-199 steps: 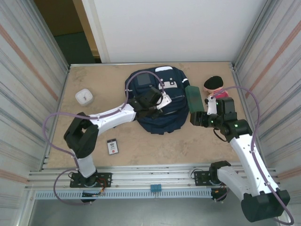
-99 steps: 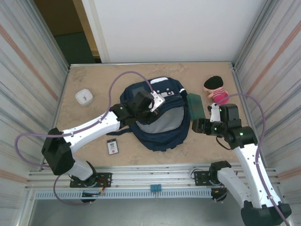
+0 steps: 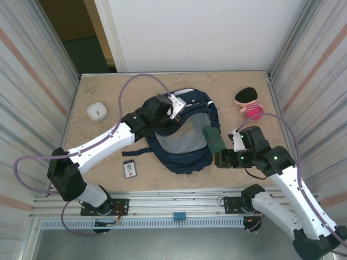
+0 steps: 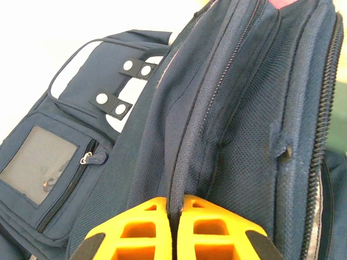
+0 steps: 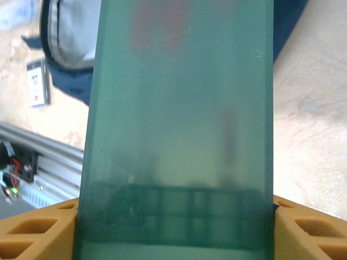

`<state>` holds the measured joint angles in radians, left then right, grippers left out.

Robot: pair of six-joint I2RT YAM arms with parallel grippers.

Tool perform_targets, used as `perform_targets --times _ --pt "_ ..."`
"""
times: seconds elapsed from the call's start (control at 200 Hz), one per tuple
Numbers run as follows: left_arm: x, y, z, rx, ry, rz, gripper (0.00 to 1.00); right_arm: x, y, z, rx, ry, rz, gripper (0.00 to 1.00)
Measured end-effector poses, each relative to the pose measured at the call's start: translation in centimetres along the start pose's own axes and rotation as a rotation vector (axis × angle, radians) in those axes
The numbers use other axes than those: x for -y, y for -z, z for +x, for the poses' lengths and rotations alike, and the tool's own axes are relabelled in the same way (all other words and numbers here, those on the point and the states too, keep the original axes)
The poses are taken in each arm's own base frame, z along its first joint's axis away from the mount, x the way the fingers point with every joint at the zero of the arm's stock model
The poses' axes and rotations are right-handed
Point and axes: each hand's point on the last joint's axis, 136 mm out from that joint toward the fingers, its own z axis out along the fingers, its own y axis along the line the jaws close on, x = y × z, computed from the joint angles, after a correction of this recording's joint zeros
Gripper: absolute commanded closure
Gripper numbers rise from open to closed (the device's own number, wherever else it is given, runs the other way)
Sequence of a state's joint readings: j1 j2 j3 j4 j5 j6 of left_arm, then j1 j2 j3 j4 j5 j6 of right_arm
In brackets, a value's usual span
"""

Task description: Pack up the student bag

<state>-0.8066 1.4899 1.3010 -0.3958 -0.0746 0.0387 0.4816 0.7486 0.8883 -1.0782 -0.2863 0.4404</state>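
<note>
No writing can be read anywhere. The small card [image 3: 129, 169] on the table [image 3: 108, 92] carries dark print on white and, in the right wrist view, a red patch, all too small and blurred to make out. The white box [image 3: 97, 111] bears a tiny illegible mark. The backpack [image 3: 187, 138] has a window pocket [image 4: 35, 162] with no legible label.

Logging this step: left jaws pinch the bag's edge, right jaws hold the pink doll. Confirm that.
Not the doll; it sits on the table, apart from the arm. The right jaws hold a green case, as the right wrist view shows. The left jaws pinch the edge of the bag.
</note>
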Motion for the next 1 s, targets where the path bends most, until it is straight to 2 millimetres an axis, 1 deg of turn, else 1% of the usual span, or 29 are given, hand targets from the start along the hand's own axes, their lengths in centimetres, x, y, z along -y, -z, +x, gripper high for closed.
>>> perform_targets --times 0.08,0.17,0.296,0.481,0.506,0.551,0.646,0.707,0.802,0.897,0.957,1.002 --pt "-0.3 0.2 -0.6 0.013 0.005 -0.002 1.0 -1.0 -0.7 0.0 -0.024 0.041 -0.017 0.54" --pt "-0.4 0.5 -1.3 0.029 0.008 -0.002 1.0 -2.1 -1.8 -0.7 -0.029 0.064 -0.043 0.54" --pt "-0.4 0.8 -2.0 0.047 0.011 0.009 1.0 -3.5 -4.2 -2.0 -0.041 0.098 -0.069 0.52" --pt "0.0 1.0 -2.6 0.061 0.019 0.036 1.0 -5.3 -8.0 -4.7 -0.03 0.123 -0.115 0.5" --pt "0.1 1.0 -2.6 0.061 0.022 0.041 1.0 -5.5 -8.5 -5.0 -0.028 0.124 -0.117 0.49" --pt "0.1 1.1 -2.6 0.061 0.026 0.046 1.0 -5.6 -9.5 -5.5 -0.029 0.127 -0.118 0.42" --pt "0.1 1.0 -2.6 0.062 0.032 0.052 1.0 -5.8 -11.3 -6.3 -0.026 0.129 -0.114 0.25" --pt "0.1 1.0 -2.6 0.063 0.034 0.054 1.0 -5.5 -12.2 -6.8 -0.016 0.126 -0.094 0.21" --pt "-0.2 1.0 -2.7 0.064 0.04 0.051 1.0 -5.2 -12.5 -7.6 0.014 0.116 -0.072 0.18" --pt "-0.4 1.0 -2.7 0.065 0.044 0.047 1.0 -5.2 -12.0 -8.3 0.063 0.105 -0.065 0.18" --pt "-0.6 1.0 -2.7 0.065 0.046 0.044 1.0 -5.0 -11.4 -8.1 0.089 0.09 -0.068 0.21" --pt "-0.7 1.0 -2.7 0.066 0.048 0.043 1.0 -4.7 -10.8 -7.6 0.104 0.075 -0.074 0.23"
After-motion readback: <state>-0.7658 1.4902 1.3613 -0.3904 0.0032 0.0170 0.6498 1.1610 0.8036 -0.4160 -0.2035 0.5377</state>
